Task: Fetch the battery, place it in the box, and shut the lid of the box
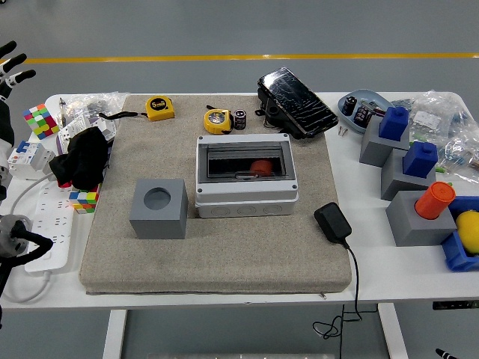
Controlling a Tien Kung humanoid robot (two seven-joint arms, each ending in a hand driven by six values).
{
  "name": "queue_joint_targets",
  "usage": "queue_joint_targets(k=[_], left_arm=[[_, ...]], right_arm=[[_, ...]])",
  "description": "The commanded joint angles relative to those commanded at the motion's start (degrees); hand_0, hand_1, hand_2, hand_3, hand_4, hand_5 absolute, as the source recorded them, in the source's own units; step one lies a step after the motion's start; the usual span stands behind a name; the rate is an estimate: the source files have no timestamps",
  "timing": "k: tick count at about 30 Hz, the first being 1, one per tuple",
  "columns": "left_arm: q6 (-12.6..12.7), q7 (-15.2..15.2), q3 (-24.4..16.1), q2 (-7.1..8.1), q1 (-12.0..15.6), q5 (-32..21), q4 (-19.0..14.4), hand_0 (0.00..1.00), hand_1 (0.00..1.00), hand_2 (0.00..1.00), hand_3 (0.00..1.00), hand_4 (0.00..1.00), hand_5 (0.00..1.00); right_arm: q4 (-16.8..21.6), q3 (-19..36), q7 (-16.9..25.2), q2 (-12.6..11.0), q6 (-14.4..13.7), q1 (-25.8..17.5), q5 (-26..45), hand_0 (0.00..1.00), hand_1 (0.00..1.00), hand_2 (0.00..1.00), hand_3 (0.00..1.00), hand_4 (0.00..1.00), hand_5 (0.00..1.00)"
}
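Battery [239, 118]: standing on the far part of the grey mat [224, 254], just beside a yellow tape measure [217, 120] and just beyond the far edge of the box [245, 196]. Lying well apart from the left hand [10, 69], with most of the mat's width in between. Hovering at the picture's far left edge, that hand, off the table's far left corner near a colour cube [40, 120]; spreading its fingers loosely and gripping nothing. Sitting in the middle of the mat, the box, with its smoky see-through lid [245, 159] lying down flat (something red showing under it, too dim to name). Standing just left of the box, a grey block [158, 209] with a round hole. Resting right of the box at the mat's edge, a black charger [332, 222].
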Motion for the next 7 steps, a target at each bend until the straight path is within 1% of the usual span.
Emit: queue_joint_targets(k=[7], left_arm=[[0.08, 0.02, -0.22, 0.0, 0.0, 0.02, -0.3, 0.457, 0.638, 0.711, 0.763, 0.998, 0.702]], right_arm=[[0.02, 0.02, -0.2, -0.04, 0.24, 0.08, 0.0, 0.647, 0.676, 0.691, 0.643, 0.988, 0.554]])
